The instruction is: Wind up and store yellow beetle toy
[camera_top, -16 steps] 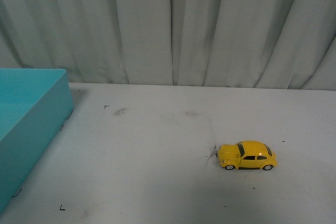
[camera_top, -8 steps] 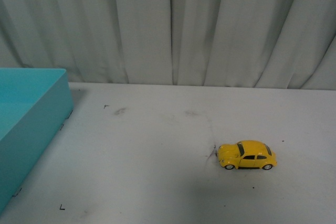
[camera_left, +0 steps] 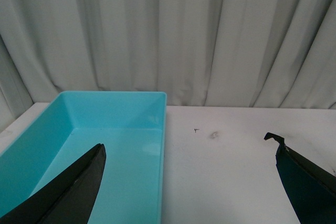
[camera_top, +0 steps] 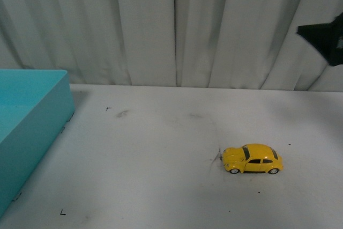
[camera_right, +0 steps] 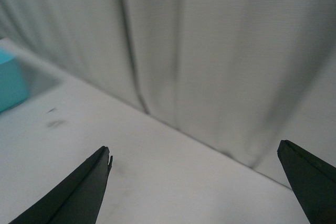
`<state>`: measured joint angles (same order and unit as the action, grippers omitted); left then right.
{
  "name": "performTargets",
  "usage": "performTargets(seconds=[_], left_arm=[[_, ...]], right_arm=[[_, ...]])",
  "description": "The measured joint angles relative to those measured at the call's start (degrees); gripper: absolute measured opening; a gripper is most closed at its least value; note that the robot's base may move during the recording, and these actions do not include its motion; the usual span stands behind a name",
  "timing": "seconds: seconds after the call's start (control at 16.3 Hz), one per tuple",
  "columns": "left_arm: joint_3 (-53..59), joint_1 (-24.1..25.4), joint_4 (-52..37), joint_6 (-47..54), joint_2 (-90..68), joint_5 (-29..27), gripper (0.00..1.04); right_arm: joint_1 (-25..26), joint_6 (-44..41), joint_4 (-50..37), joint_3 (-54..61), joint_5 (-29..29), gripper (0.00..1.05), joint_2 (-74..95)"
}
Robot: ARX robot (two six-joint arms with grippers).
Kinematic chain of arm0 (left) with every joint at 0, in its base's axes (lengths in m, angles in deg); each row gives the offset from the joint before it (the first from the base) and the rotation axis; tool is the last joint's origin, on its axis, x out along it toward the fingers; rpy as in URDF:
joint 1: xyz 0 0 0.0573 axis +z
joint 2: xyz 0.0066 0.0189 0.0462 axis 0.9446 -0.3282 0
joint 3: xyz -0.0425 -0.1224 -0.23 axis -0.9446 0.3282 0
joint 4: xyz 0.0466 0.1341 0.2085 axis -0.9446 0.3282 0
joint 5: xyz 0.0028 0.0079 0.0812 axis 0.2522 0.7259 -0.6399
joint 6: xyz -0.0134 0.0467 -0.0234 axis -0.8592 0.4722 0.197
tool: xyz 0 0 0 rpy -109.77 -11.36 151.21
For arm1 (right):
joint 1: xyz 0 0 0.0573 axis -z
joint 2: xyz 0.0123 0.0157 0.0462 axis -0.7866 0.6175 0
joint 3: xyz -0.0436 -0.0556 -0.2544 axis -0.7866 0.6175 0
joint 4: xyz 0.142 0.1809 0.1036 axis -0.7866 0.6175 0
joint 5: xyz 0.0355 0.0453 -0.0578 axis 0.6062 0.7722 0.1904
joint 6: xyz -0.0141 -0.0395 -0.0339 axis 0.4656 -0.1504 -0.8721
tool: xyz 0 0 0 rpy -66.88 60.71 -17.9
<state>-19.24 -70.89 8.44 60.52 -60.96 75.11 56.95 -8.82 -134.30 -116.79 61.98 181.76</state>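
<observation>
- Yellow beetle toy (camera_top: 252, 159): stands on its wheels on the bench (camera_top: 161, 197), at 4 o'clock from the front view's centre, nose toward 9 o'clock. Nothing touches it.
- Blue box (camera_top: 32, 116): open-topped, at 9 o'clock, well apart from the toy.
- Left fingers (camera_left: 73, 192): spread wide, holding nothing, above the box.
- Right fingers (camera_right: 79, 192): spread wide, holding nothing. Right arm (camera_top: 328, 37) shows at 2 o'clock, high above the bench.
- Progress: nothing completed, as judged. Remaining steps: grasp toy, wind up, store in box.
</observation>
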Motion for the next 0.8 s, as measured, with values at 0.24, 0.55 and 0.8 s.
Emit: performTargets(seconds=[0.24, 0.55, 0.8], left_arm=[[0.0, 0.0, 0.0, 0.0, 0.0, 0.0, 0.98], [0.0, 0.0, 0.0, 0.0, 0.0, 0.0, 0.98], [0.0, 0.0, 0.0, 0.0, 0.0, 0.0, 0.98]], right_arm=[[-4.5, -30.3, 29.6, -8.3, 15.2, 0.98, 4.9], [-5.9, -62.5, 56.0, -13.6, 14.4, 0.98, 11.6], [-5.6, -70.1, 61.7, -18.1, 15.1, 0.98, 16.3]])
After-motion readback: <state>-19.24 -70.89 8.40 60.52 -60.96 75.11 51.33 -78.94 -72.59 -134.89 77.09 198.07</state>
